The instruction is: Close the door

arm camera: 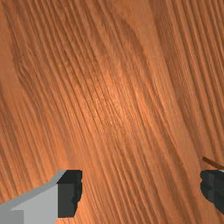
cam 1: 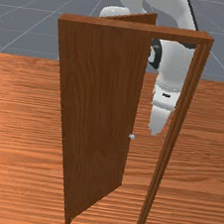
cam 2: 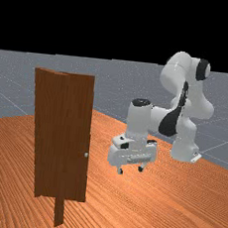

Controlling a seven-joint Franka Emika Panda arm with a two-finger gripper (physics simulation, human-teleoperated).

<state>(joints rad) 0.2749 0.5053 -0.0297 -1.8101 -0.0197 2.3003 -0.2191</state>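
Your open gripper [cam 2: 130, 170] hangs to the far view's right of the ajar door [cam 2: 64, 135]; aimed beyond the knob [cam 2: 86, 155], it could strike the frame [cam 1: 187, 94].

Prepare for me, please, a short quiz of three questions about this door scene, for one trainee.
1. True or false: the door stands open from its frame.
2. Choose one. The small knob sits near the door's:
A) top edge
B) free side edge
C) bottom edge
3. Fill in one word: the end effector is apart from the door, and its fingers are ____.

Key: 1. True; 2. B; 3. open
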